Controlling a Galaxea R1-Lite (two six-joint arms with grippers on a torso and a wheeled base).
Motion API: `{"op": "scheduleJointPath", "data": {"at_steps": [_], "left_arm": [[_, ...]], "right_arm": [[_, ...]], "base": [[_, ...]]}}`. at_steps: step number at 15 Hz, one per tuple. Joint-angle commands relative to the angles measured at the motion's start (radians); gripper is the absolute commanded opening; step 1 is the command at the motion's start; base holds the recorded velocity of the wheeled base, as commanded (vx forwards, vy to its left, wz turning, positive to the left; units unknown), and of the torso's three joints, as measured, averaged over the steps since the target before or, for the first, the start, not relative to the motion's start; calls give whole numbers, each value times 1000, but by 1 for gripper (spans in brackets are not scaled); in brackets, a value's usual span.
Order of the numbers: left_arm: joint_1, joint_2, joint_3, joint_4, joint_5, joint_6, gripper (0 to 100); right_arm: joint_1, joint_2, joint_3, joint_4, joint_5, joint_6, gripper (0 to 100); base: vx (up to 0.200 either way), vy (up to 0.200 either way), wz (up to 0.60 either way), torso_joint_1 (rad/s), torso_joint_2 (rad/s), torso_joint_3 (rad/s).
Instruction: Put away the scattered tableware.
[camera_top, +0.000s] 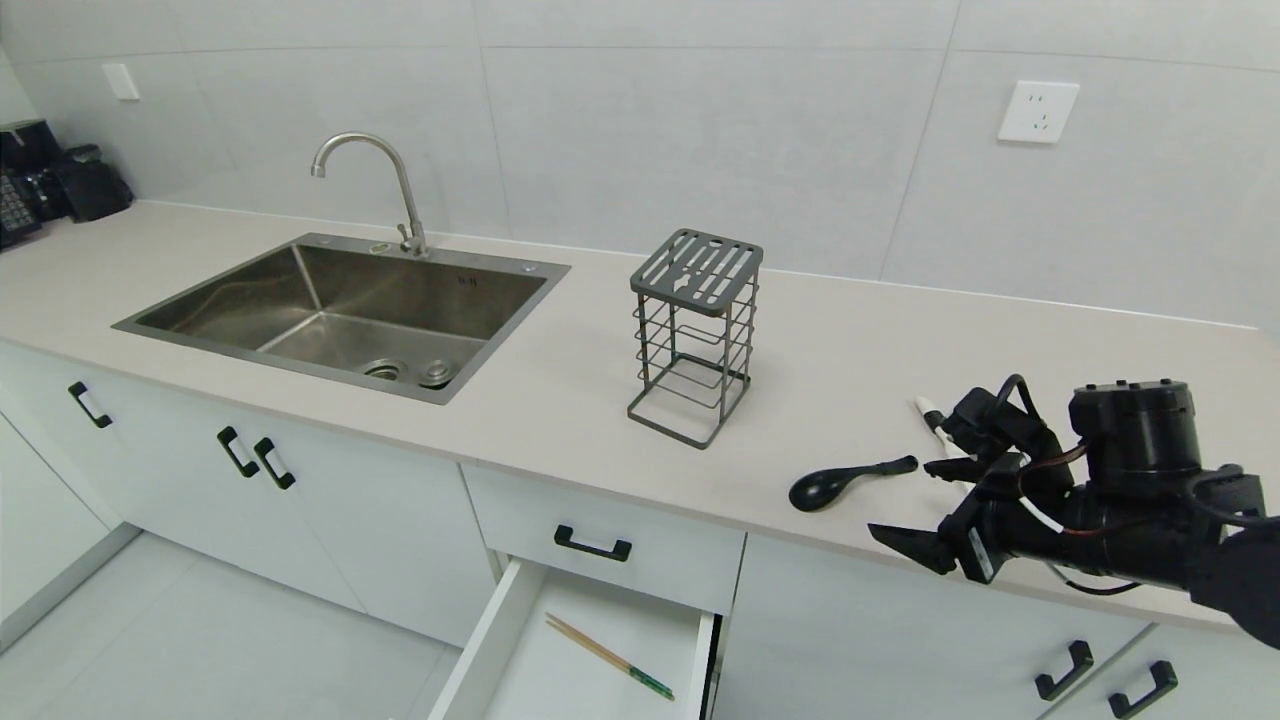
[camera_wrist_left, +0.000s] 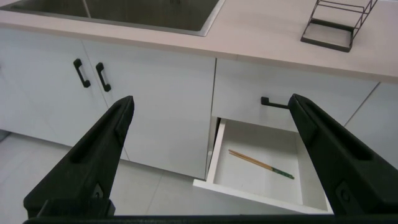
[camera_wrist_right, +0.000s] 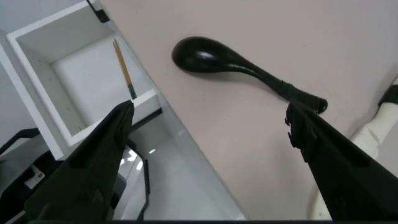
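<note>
Near the front edge of the desk (camera_top: 560, 400) lies a black spoon (camera_top: 845, 482), just beside the right gripper (camera_top: 905, 500), whose jaws stand apart. Chopsticks (camera_top: 610, 657) lie in the open drawer (camera_top: 485, 640) below the desk, and the left gripper (camera_wrist_left: 211, 155) hangs facing it, jaws wide apart.

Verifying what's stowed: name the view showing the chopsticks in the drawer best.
Left wrist view: the chopsticks lie whole in the open drawer, nearly its whole interior visible. Head view and right wrist view show them too, but crop the drawer.
</note>
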Motion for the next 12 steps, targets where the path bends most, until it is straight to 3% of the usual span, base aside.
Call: {"op": "scheduleJointPath", "data": {"at_steps": [1, 12], "left_arm": [[0, 1, 0, 0, 0, 0, 100], [0, 1, 0, -1, 0, 0, 100]], "right_arm": [[-7, 35, -5, -1, 1, -1, 100], [-19, 242, -171, -47, 59, -57, 100]], "base": [[0, 0, 0, 0, 0, 0], [0, 0, 0, 0, 0, 0]]}}
